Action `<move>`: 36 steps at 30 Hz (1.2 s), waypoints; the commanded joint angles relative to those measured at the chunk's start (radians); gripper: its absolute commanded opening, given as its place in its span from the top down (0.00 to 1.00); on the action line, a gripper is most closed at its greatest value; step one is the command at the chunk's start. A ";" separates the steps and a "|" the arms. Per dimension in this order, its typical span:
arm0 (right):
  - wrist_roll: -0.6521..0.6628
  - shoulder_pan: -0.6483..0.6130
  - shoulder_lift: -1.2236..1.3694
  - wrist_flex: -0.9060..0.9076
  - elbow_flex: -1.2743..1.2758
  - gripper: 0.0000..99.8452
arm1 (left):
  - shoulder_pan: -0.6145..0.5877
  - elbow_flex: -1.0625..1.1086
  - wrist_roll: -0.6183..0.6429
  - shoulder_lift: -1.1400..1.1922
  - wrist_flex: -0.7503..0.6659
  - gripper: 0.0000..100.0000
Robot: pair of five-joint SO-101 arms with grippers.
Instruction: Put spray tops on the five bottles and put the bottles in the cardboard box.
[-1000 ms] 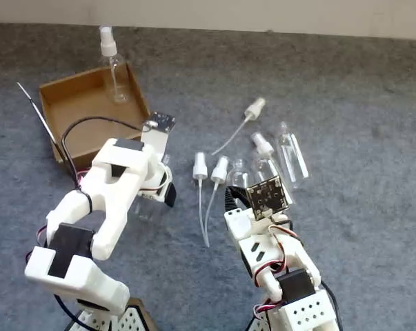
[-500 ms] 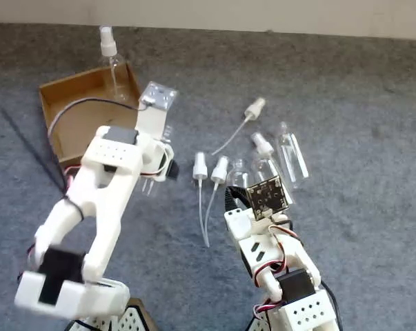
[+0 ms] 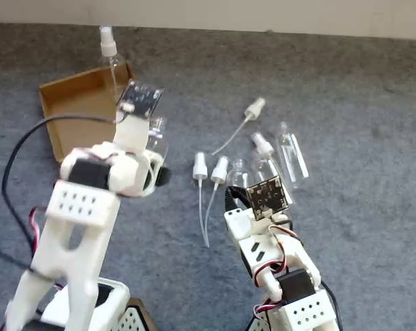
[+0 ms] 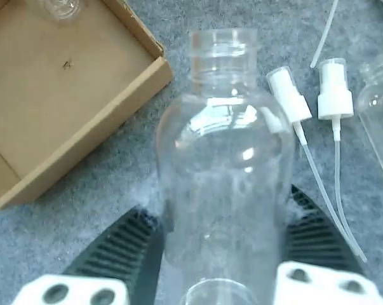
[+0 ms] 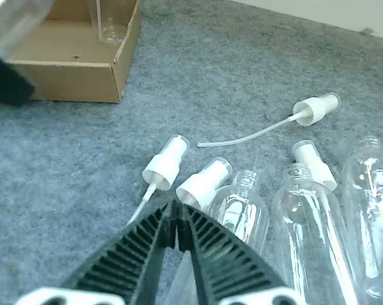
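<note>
Bottle (image 4: pixel 226 184), clear, uncapped: pinched in left end effector (image 4: pixel 220 213) above surface (image 4: pixel 178 19) beside cardboard box (image 4: pixel 83 133); right end effector (image 5: pixel 176 219) pressed together, empty; risk: boxed without spray top, or slipping from smooth-walled grip.

White plastic arms (image 3: pixel 76 221) carry black ribbed pincers (image 5: pixel 176 219) and a looping black cable (image 3: pixel 18 147).

The left arm (image 3: pixel 83 207) rises from 7 o'clock, the left gripper (image 4: pixel 223 219) clamped on a bottle (image 4: pixel 224 140). The right arm (image 3: pixel 273 258) sits low at 5 o'clock, the right gripper (image 5: pixel 176 219) pointing toward 12 with its jaws pressed together.
</note>
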 commanded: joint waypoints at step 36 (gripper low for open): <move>-0.014 -0.027 0.839 0.366 -0.766 0.89 | -0.220 0.880 0.175 -1.202 -0.371 0.82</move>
